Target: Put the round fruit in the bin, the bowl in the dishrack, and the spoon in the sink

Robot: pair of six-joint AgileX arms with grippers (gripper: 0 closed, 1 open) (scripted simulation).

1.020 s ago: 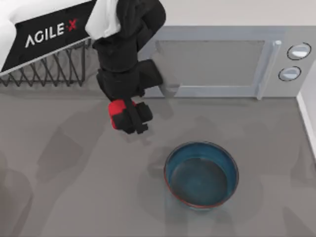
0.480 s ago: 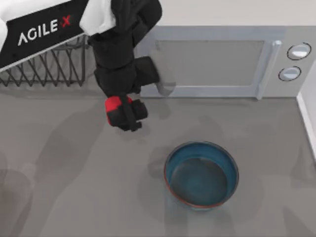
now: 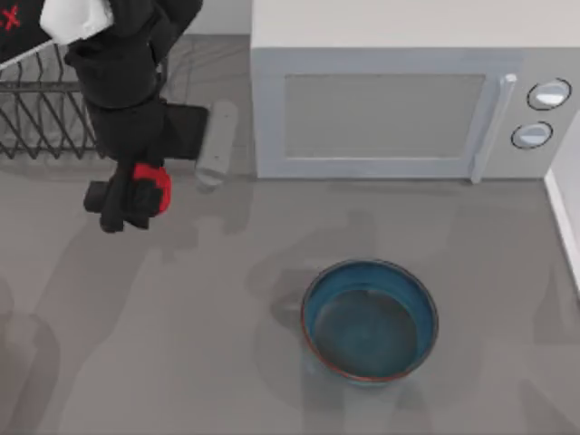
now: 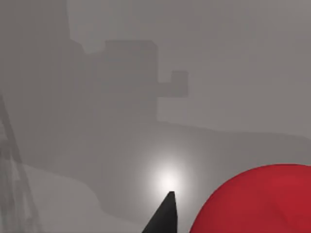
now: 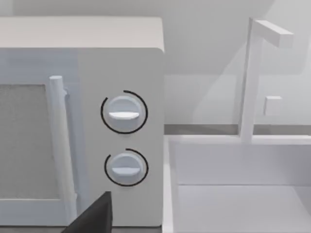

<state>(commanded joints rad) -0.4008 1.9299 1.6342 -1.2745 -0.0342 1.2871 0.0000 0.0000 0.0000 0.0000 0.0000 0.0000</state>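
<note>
My left gripper [image 3: 134, 196] is shut on the round fruit [image 3: 154, 186], a small bright red ball, and holds it above the table just in front of the dishrack [image 3: 41, 122]. The left wrist view shows the fruit [image 4: 262, 199] close beside a dark fingertip [image 4: 163, 216]. The bowl [image 3: 370, 319], blue-teal with a reddish-brown rim, stands upright on the table at centre right, well away from the gripper. The white sink [image 5: 243, 194] with its faucet [image 5: 252, 73] lies right of the microwave. My right gripper [image 5: 92, 218] is parked facing the microwave. The spoon and the bin are out of view.
A pale grey microwave [image 3: 399, 109] with two knobs [image 3: 544, 95] fills the back of the table. The sink's rim [image 3: 566, 213] runs along the right edge. The black wire rack stands at the back left under my left arm.
My left arm has swung left with the red fruit, from in front of the microwave's left corner to in front of the dishrack. The bowl has not moved.
</note>
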